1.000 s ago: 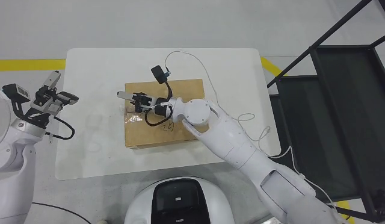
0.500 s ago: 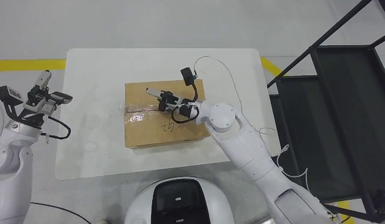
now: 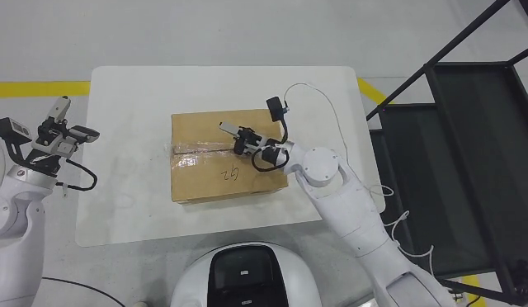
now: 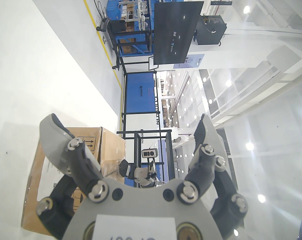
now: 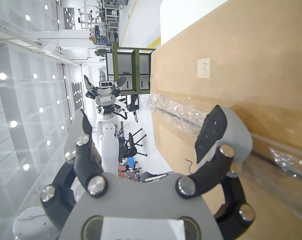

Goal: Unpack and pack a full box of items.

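Note:
A closed brown cardboard box sits in the middle of the white table, and clear tape runs along its top seam. My right gripper hovers open just over the box top, near the seam's middle. In the right wrist view the right gripper holds nothing, and one finger pad lies close to the crinkled tape on the box. My left gripper is off the table's left edge, open and empty. The left wrist view shows the left gripper pointing level out past the box.
A small white label is stuck on the box top and a handwritten mark is on the near flap. A black metal rack stands right of the table. A white cable loops from the right arm.
My right gripper has slid rightwards along the taped seam, from the box's left edge to its middle. The left arm shifted slightly outward early on, then stayed still.

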